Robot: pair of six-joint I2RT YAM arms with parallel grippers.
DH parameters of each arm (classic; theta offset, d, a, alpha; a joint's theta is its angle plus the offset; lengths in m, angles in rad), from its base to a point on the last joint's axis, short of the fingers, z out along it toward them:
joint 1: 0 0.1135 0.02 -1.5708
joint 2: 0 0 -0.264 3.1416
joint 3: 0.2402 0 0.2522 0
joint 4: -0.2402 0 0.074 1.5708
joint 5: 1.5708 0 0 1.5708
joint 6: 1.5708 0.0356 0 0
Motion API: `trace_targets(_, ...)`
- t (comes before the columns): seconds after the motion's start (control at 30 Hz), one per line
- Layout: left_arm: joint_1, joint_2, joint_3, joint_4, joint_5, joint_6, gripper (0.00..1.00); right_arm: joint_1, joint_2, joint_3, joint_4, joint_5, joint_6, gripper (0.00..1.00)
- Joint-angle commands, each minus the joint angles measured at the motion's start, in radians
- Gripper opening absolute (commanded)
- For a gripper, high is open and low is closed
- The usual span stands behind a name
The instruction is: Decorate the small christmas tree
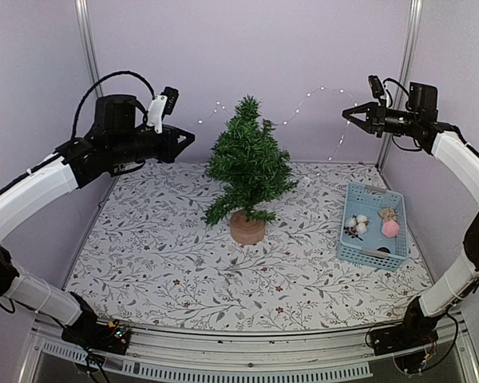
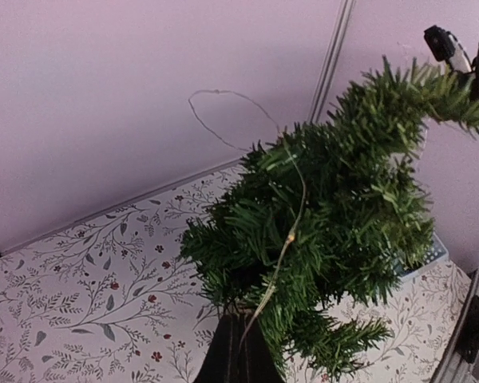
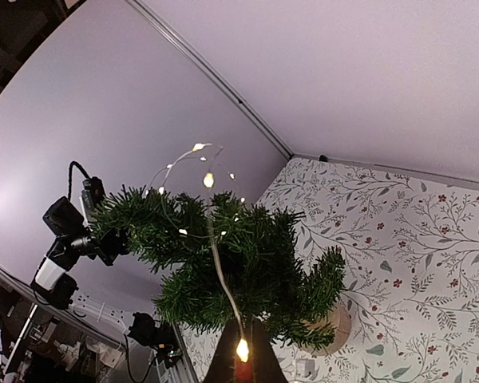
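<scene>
Both grip light string (image 1: 309,96) across tree (image 1: 247,163): left pincer (image 1: 190,137), right pincer (image 1: 345,114); floral tablecloth (image 1: 160,255), lilac walls (image 1: 247,48).

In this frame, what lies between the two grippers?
A light string spans from the left gripper to the right gripper, both shut on it, crossing the small christmas tree near its top; the top view shows this.

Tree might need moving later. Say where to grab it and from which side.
Grip the small christmas tree at its thin trunk just above the round wooden base, coming in low from the near side: branches are sparse there, and higher ones would likely bend.
</scene>
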Motion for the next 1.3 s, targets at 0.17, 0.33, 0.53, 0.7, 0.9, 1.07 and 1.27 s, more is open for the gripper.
trace_targets(0.17, -0.183, 0.033, -0.027, -0.126, 0.045, 0.019, 0.00, 0.044, -0.055, 0.022, -0.128, 0.014, -0.086, 0.00)
trace_targets(0.33, -0.232, 0.114, -0.027, -0.076, 0.082, -0.053, 0.00, 0.062, -0.065, 0.025, -0.164, 0.021, -0.115, 0.00)
trace_targets(0.53, -0.243, 0.115, -0.091, 0.076, 0.128, -0.158, 0.00, 0.074, -0.069, 0.025, -0.178, 0.021, -0.132, 0.00)
trace_targets(0.7, -0.261, 0.143, -0.115, 0.083, 0.127, -0.174, 0.00, 0.084, -0.072, 0.037, -0.179, 0.013, -0.136, 0.00)
trace_targets(0.9, -0.293, 0.207, -0.080, 0.069, 0.102, -0.133, 0.00, 0.092, -0.072, 0.050, -0.188, 0.011, -0.141, 0.00)
trace_targets(1.07, -0.296, 0.236, -0.062, 0.070, 0.089, -0.127, 0.00, 0.100, -0.072, 0.048, -0.197, 0.010, -0.142, 0.00)
trace_targets(1.27, -0.295, 0.145, -0.124, 0.110, 0.042, -0.118, 0.00, 0.107, -0.078, 0.061, -0.220, 0.008, -0.149, 0.00)
